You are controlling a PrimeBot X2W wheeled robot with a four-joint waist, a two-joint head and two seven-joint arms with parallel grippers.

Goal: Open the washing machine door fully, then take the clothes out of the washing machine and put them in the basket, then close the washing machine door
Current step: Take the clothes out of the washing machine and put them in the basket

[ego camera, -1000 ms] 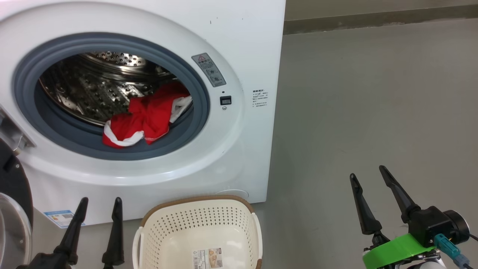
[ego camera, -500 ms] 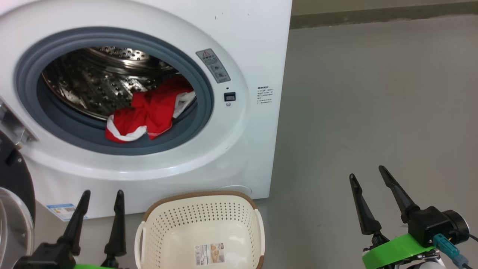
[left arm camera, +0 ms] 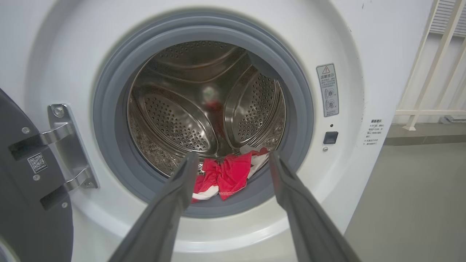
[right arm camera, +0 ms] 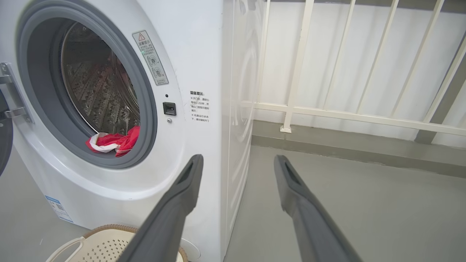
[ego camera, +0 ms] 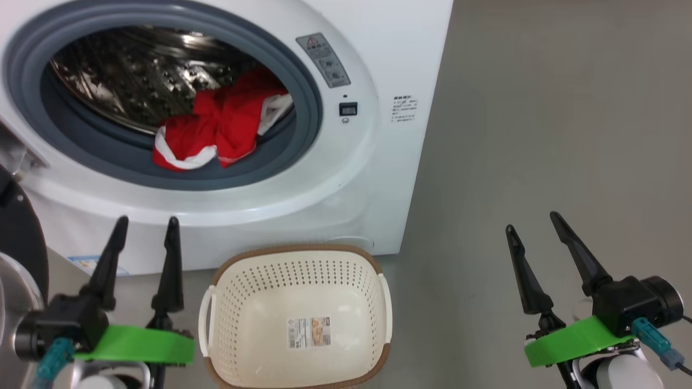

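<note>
From the head we look down on the washing machine (ego camera: 389,48), with the washing machine door (ego camera: 21,243) swung open at the left edge of the view; the clothes (ego camera: 216,129), red with white trim, lie bunched at the lower front of the steel drum (ego camera: 124,70) and spill onto the grey rubber ring (ego camera: 303,70), toward the right side of the opening. The basket (ego camera: 294,250) stands on the floor (ego camera: 540,108) just in front of the machine, a paper label (ego camera: 310,331) on its bottom. Our left claw (ego camera: 148,220) hangs just left of the basket and our right claw (ego camera: 532,221) well to its right over the floor; both have their fingers spread wide and grip nothing. Along the left wrist we face straight into the drum: the two parted fingers frame the clothes, which sit beyond the tips and apart from them, while the metal hinge (left arm camera: 65,145) and the door's dark inner face show at the left and a warning sticker (left arm camera: 327,90) at the right of the ring. Along the right wrist the spread fingers point past the machine's right front corner toward the floor and a white railing (right arm camera: 298,72); we see the clothes low in the opening at the left and a corner of the basket at the bottom edge
</note>
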